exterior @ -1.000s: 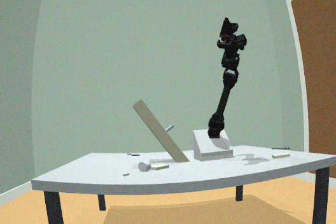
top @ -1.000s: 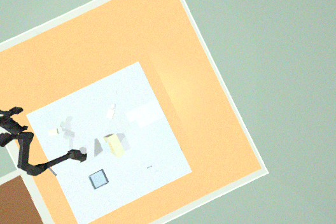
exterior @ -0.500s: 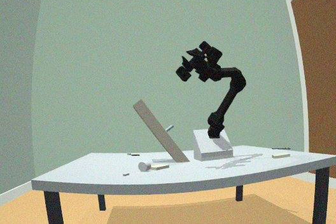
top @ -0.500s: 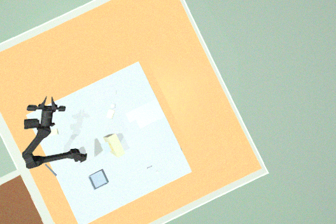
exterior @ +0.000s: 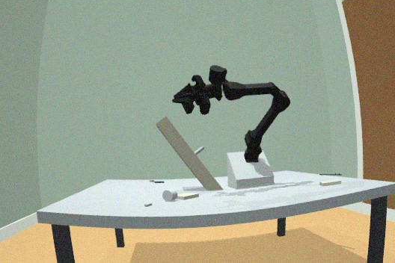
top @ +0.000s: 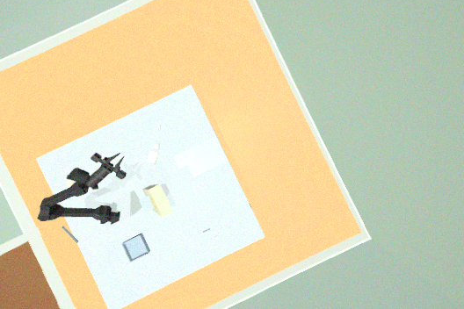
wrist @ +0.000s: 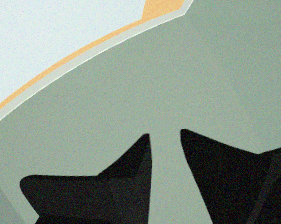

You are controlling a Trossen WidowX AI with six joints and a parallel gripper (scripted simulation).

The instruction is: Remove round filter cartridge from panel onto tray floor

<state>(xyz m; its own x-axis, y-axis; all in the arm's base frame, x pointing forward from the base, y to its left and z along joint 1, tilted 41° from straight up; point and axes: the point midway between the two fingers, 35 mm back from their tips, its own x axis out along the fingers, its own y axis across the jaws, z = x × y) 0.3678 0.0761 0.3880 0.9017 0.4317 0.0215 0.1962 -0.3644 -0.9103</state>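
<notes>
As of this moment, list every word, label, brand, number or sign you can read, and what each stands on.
None can be read in any view.
The tilted panel: no lettering shows on the side in view.
The arm and gripper: no brand or number readable.
Small items on the table: too small to tell.

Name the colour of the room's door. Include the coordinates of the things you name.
Brown [top: 19,279] [exterior: 378,98]; it shows best in the exterior view, at the right edge.

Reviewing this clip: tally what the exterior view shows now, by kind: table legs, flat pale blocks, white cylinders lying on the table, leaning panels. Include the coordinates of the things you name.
Table legs [exterior: 63,245] [exterior: 120,237] [exterior: 281,227] [exterior: 378,225]: 4
Flat pale blocks [exterior: 188,196] [exterior: 330,182] [top: 152,157] [top: 71,183]: 2
White cylinder [exterior: 170,195] [top: 155,147]: 1
Leaning panel [exterior: 188,153] [top: 161,203]: 1
Total: 8
</notes>
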